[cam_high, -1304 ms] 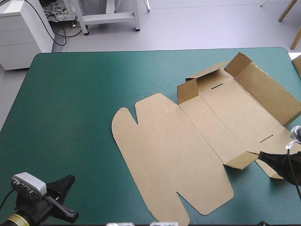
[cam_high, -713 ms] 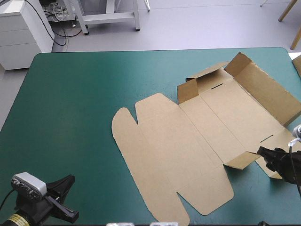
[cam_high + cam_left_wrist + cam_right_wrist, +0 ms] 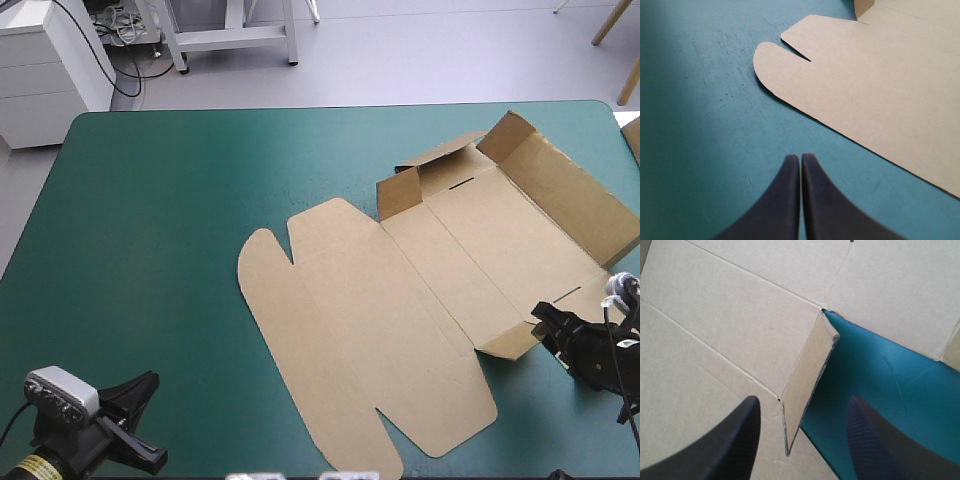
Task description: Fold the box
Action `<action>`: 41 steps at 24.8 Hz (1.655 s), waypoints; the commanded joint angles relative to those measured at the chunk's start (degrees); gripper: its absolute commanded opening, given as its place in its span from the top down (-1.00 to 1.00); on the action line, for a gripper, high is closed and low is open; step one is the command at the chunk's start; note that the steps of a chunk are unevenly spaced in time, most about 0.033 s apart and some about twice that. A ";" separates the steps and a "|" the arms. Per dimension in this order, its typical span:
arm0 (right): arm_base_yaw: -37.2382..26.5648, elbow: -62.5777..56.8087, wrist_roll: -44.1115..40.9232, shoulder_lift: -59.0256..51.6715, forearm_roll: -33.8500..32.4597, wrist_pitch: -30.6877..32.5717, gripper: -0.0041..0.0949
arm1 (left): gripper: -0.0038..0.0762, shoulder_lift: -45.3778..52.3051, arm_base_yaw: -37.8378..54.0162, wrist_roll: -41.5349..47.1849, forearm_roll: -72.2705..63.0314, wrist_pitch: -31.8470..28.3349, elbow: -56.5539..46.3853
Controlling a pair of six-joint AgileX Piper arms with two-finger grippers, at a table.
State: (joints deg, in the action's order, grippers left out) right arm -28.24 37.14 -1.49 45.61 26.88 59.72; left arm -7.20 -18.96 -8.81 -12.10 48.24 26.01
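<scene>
- Look for the box (image 3: 400,310) on the right half of the tabletop, spread open on the teal-green cover (image 3: 150,220) from the middle out to the right edge.
- Mostly flat so far, with the big lid part and its two round ears lying toward the near edge.
- Up already by the far right corner: one long wall, with a short flap next to it on the far side.
- Close to the right edge, spot a small flap (image 3: 807,375) tipped up on its fold, not tucked into anything.
- Right at that flap, find the right gripper (image 3: 548,322), black fingers wide apart and holding nothing.
- One finger over the brown board, the other over the bare cover, the flap in the gap just ahead of them.
- Hard to tell whether touching the flap or only very near it.
- Over by the near left corner, see the left gripper (image 3: 140,385), fingers pressed together into one point, holding nothing, well apart from the box.
- Step in hand, as a best guess: lining up on the small flap to start the side of the box by the right edge.
- Next, most likely: pinch or nudge that flap, then stand it up along its fold.
- Calls for a soft, slow push, to keep the light sheet from sliding over the cover.
- Might also call for bringing the left gripper over to press the flat part down.
</scene>
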 commanded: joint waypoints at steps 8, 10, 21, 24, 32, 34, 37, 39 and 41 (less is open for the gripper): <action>0.03 1.27 2.46 9.01 3.49 -4.67 -0.08 | 0.92 -0.83 0.09 -0.06 -0.94 -4.32 1.42; 0.08 1.27 2.56 11.12 3.90 -4.43 -0.08 | 0.92 -0.83 0.09 -0.06 -0.94 -4.32 1.42; 1.12 1.22 8.93 19.58 7.99 -5.75 0.02 | 0.92 -0.83 0.09 -0.06 -0.94 -4.42 1.42; 7.42 1.22 6.54 19.68 6.23 -9.71 0.03 | 0.92 -0.83 0.09 -0.06 -0.94 -4.42 1.42; 19.59 1.22 -5.83 26.00 -0.46 -16.85 0.03 | 0.92 -0.83 0.09 -0.06 -0.94 -4.34 1.42; 20.09 1.22 -7.23 26.71 -0.46 -17.40 0.03 | 0.92 -0.83 0.09 -0.06 -0.94 -4.34 1.42; 20.05 1.22 -7.23 26.71 -0.46 -17.52 0.18 | 0.92 -0.83 0.09 -0.06 -0.94 -4.34 1.42; 20.05 1.22 -7.23 26.71 -0.72 -17.52 0.39 | 0.92 -0.83 0.09 -0.06 -0.94 -4.34 1.42; 20.05 1.22 -7.23 26.71 -0.72 -17.52 0.66 | 0.92 -0.83 0.09 -0.06 -0.94 -4.34 1.42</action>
State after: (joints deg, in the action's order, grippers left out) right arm -8.30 37.14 -8.81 72.97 25.48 43.50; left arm -7.20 -18.96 -8.81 -12.10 48.18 26.01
